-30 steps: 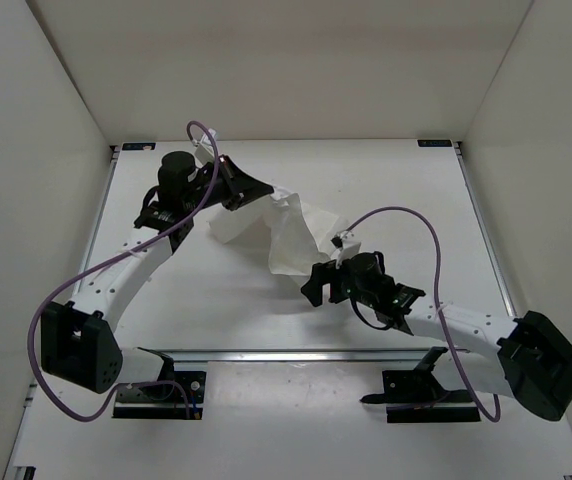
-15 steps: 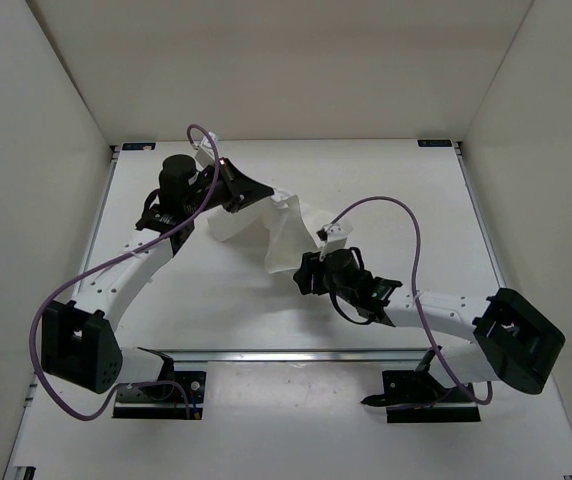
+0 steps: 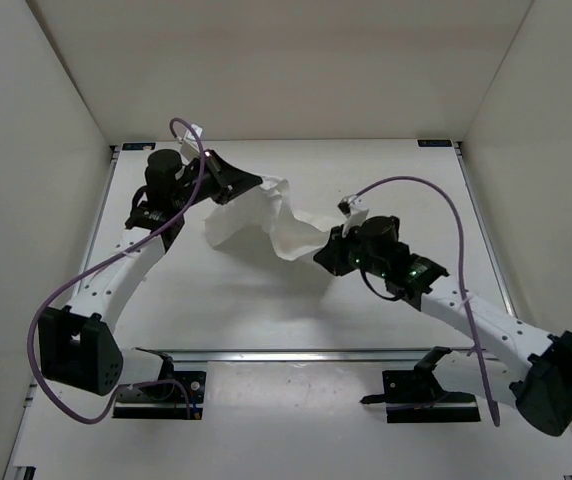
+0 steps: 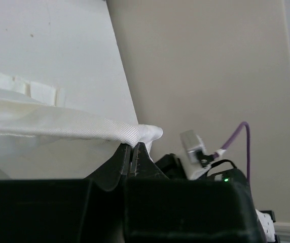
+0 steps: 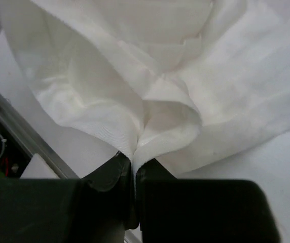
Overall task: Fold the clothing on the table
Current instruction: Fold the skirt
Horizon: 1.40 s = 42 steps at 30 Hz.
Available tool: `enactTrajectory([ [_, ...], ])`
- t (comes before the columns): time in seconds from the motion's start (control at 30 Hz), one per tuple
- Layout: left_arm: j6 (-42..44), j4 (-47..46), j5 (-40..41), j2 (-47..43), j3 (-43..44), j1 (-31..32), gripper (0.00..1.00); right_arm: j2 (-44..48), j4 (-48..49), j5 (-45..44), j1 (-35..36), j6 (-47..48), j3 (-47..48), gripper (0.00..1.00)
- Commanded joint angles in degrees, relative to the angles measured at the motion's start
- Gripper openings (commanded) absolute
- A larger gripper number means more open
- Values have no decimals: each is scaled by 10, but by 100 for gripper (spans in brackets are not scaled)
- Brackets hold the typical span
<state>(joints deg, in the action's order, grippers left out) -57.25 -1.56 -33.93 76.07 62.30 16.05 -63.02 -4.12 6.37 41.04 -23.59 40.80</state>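
Bare table (image 3: pixel 251 305) lies open at six o'clock of the right gripper (image 3: pixel 328 255), newly pinched after gaping onto the four-o'clock edge of the clothing (image 3: pixel 266 222), which stretches mid-table to the left gripper (image 3: pixel 257 183) clamping its twelve-o'clock corner.

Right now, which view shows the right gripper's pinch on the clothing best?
Right wrist: the right gripper is shut on a bunched fold of the clothing, close up. Top external shows it small, from above. Left wrist shows the left gripper pinching an edge instead.
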Motion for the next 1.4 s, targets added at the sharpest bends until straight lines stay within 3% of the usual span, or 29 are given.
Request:
enactTrajectory([
  [0.0,-18,-14,-16,-60,55,-18,0,68,-104,130,-47,92,101,0],
  [0.07,-30,-14,-14,-87,66,-25,0,109,-146,178,-82,116,149,0],
  [0.17,-44,-6,-5,-135,74,-46,0,130,-207,260,-190,150,241,0],
  [0.27,-58,-17,-3,-168,49,-77,0,119,-211,363,-312,159,266,0],
  [0.33,-58,-19,-4,-167,32,-88,0,102,-190,396,-355,157,264,0],
  [0.5,-88,-108,-39,-105,-2,-95,0,-29,-184,329,-294,201,346,0],
  [0.6,-92,-130,-69,-29,60,-103,0,-117,-208,298,-271,225,481,0],
  [0.7,-95,-125,-101,47,192,-121,0,-174,-242,252,-264,270,608,0],
  [0.83,-105,-120,-134,109,296,-139,0,-232,-300,225,-266,307,720,0],
  [0.9,-89,-114,-141,101,291,-139,0,-222,-286,216,-264,312,681,0],
  [0.97,-88,-130,-135,75,229,-134,0,-190,-263,211,-264,319,607,0],
  [1.17,-73,-217,-120,-26,-126,-115,0,-122,-188,189,-236,295,290,0],
  [1.27,-57,-229,-92,-55,-306,-101,0,-110,-184,142,-192,265,189,0],
  [1.37,-57,-221,-57,-90,-410,-69,0,-93,-197,111,-151,239,115,0],
])
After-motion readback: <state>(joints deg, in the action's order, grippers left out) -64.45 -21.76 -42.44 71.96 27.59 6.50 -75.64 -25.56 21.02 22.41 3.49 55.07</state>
